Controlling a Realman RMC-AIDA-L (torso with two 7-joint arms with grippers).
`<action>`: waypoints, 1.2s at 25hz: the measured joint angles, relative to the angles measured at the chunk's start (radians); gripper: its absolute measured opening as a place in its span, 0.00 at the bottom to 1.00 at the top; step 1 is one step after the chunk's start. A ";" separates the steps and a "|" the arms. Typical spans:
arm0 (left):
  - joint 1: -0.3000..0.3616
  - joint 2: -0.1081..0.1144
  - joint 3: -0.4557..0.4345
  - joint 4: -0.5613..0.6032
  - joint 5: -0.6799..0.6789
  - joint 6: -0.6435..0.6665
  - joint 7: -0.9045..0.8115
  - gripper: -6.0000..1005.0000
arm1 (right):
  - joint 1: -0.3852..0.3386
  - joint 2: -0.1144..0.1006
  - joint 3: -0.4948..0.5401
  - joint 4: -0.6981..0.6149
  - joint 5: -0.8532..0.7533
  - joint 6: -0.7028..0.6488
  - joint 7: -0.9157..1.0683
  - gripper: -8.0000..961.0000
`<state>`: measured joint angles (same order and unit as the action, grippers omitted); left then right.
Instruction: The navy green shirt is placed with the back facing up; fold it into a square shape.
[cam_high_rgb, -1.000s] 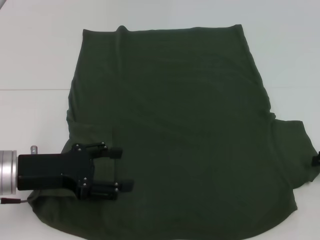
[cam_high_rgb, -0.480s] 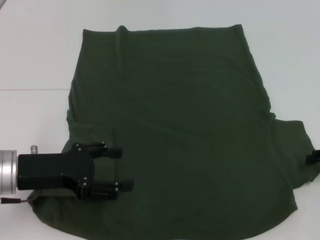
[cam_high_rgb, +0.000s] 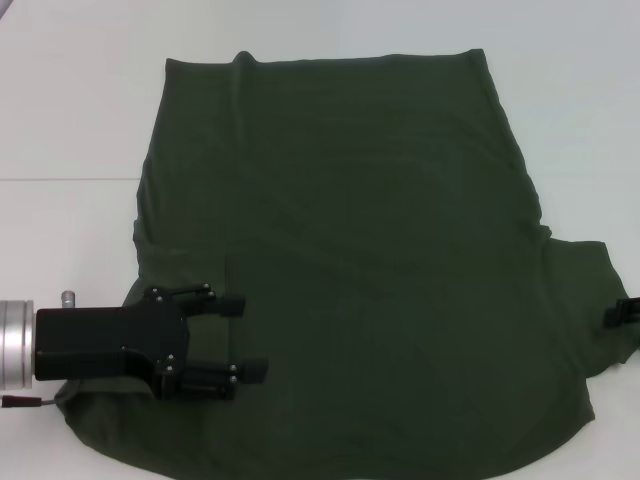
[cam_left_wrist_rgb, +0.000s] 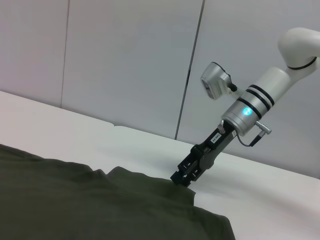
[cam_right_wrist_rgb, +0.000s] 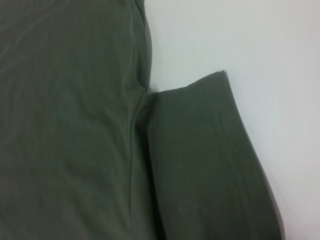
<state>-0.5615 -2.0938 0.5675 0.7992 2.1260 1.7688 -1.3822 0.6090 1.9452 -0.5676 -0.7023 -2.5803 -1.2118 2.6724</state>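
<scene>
Head view: navy green shirt (cam_high_rgb: 350, 260) spread flat on the white table (cam_high_rgb: 70, 110), left sleeve apparently tucked inward under the left gripper (cam_high_rgb: 247, 337), whose jaws are parted and empty; right sleeve beyond, unfolded. Left wrist view: right gripper (cam_left_wrist_rgb: 184, 176) touching that sleeve's edge, jaws possibly closing, hard to tell. Right wrist view: sleeve flat. Most folds remaining.

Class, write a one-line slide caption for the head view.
Dark olive-green cloth shirt spread back-up on the white table; left gripper open over its left sleeve area, right gripper at its right sleeve edge.
</scene>
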 joint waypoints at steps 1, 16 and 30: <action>0.000 0.000 0.000 0.000 0.000 0.000 0.000 0.90 | 0.001 0.000 0.000 0.000 0.000 0.000 0.000 0.75; 0.003 -0.001 0.000 0.000 0.000 0.000 0.001 0.90 | 0.000 -0.006 0.009 0.029 0.064 -0.003 -0.007 0.74; 0.000 0.000 0.000 -0.010 0.000 -0.008 0.005 0.90 | 0.005 -0.027 0.001 0.057 0.060 -0.014 0.013 0.74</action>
<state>-0.5612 -2.0940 0.5675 0.7889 2.1261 1.7610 -1.3777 0.6137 1.9182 -0.5669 -0.6454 -2.5203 -1.2259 2.6855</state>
